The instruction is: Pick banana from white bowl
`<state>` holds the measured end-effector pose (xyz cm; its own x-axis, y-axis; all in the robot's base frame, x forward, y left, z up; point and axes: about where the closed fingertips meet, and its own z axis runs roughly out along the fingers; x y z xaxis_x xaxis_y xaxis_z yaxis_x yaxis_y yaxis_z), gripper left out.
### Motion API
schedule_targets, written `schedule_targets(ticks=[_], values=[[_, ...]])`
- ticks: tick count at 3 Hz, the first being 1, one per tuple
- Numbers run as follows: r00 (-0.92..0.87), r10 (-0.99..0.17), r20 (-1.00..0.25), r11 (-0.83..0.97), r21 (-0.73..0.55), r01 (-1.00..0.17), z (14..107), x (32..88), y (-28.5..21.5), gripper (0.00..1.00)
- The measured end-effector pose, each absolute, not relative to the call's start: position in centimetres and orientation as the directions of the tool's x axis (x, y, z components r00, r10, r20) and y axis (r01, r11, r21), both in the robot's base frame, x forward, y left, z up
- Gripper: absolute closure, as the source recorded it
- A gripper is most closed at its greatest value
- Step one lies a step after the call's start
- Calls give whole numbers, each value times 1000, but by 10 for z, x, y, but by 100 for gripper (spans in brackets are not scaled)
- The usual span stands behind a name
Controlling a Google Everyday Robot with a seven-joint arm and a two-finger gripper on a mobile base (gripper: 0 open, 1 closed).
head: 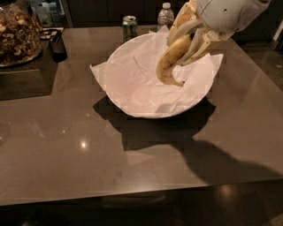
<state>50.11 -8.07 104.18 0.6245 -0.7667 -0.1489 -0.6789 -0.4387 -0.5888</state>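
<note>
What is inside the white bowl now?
Crinkled white paper lines the white bowl, hiding its floor. The banana hangs over the paper, gripped by the hand at the bowl's far right rim. Nothing else shows inside.

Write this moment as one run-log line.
hand: shut on banana, above white bowl, far right | banana: off the paper, tip down
</note>
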Motion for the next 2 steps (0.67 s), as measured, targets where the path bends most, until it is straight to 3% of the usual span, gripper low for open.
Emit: schedule_targets(ticks=[2], values=[[576,-804,-149,-376,-623,-686,1055,475,-89,100]])
